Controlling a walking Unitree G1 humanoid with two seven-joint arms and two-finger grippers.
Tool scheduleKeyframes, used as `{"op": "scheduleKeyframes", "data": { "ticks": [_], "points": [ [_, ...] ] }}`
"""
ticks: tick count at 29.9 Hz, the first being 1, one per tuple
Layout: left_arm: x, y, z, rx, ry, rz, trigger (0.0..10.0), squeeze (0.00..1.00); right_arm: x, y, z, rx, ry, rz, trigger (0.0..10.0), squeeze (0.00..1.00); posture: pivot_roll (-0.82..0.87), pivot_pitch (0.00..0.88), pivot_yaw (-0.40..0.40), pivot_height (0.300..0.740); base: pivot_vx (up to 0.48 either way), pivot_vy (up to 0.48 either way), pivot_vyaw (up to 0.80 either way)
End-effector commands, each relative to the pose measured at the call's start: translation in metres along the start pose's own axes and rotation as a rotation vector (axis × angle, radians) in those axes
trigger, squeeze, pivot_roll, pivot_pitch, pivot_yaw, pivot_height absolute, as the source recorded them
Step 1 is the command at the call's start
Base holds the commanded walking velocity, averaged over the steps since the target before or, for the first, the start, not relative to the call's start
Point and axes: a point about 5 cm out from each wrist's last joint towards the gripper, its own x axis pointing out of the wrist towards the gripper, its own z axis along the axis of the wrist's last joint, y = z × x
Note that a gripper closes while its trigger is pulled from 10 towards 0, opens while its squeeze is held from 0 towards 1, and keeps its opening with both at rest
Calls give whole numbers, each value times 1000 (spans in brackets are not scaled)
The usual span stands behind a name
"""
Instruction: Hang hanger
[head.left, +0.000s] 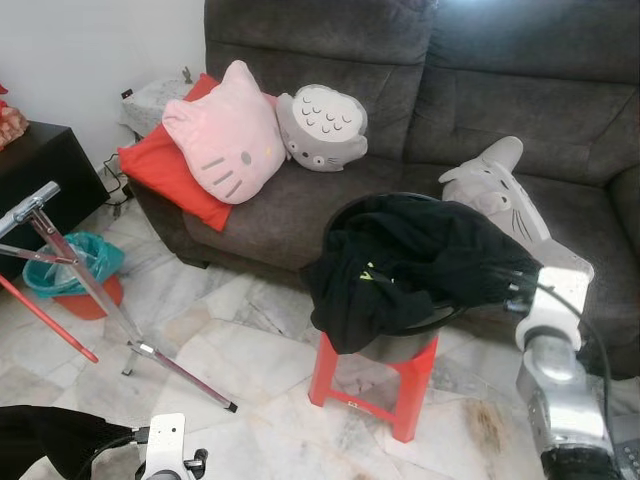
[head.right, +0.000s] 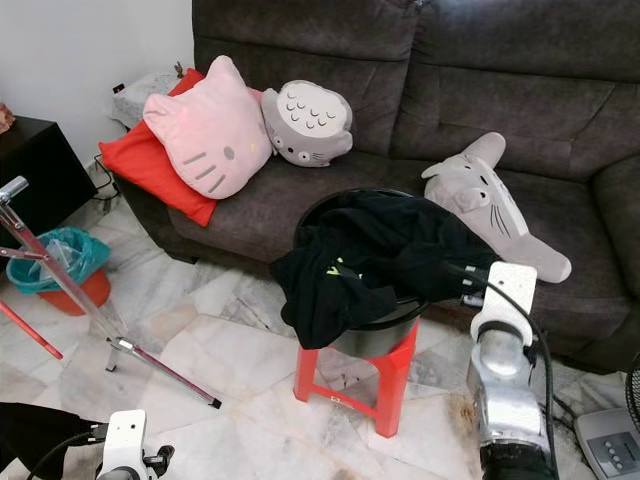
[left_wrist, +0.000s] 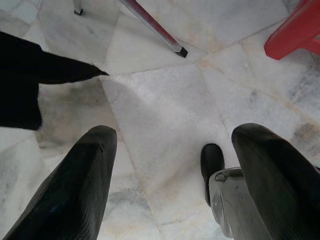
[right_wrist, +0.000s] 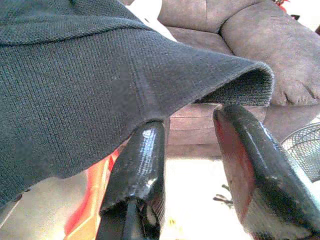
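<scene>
Your right gripper has its fingers spread apart, and they sit right at the hem of the black garment; one finger touches the cloth from below, but the fingers do not pinch it. In the head views this arm reaches forward to the right edge of the garment pile. Your left gripper hangs low over the floor with its fingers wide apart and nothing between them. The floor is pale marble tile, with brownish stains near the stool. The black garment lies heaped in a dark round basin, spilling over its front rim, and the basin stands on a red plastic stool. You cannot make out a hanger among the cloth. Behind it is a dark grey sofa carrying a pink cat cushion, a red pillow, a grey owl-like plush and a long grey plush. On your left stands a metal rack leg, and behind it a red bucket lined with a teal bag. Another piece of black cloth hangs above the floor near your left arm.
</scene>
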Motion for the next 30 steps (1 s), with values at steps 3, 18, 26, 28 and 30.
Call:
{"op": "scheduleKeyframes", "data": {
  "ticks": [3,18,26,28,30],
  "points": [
    [-1,4,-4,16,17,5,10000,0,-7,2,-15,-51,29,19,10000,1000,-108,0,27,728,0,0,0],
    [-1,4,-5,15,18,4,10000,0,-35,11,-43,-501,-34,196,10000,0,-108,0,20,728,0,0,0],
    [-1,4,-4,12,15,3,10000,0,-58,6,-39,-1096,-320,306,10000,0,-112,0,17,728,0,0,0],
    [-1,4,-4,11,14,3,10000,0,-61,4,-36,-1157,-358,306,10000,0,-112,0,17,728,0,0,0],
    [-1,4,-3,11,13,3,10000,0,-62,2,-33,-1176,-367,288,10000,0,-115,0,17,728,0,0,0]
  ]
}}
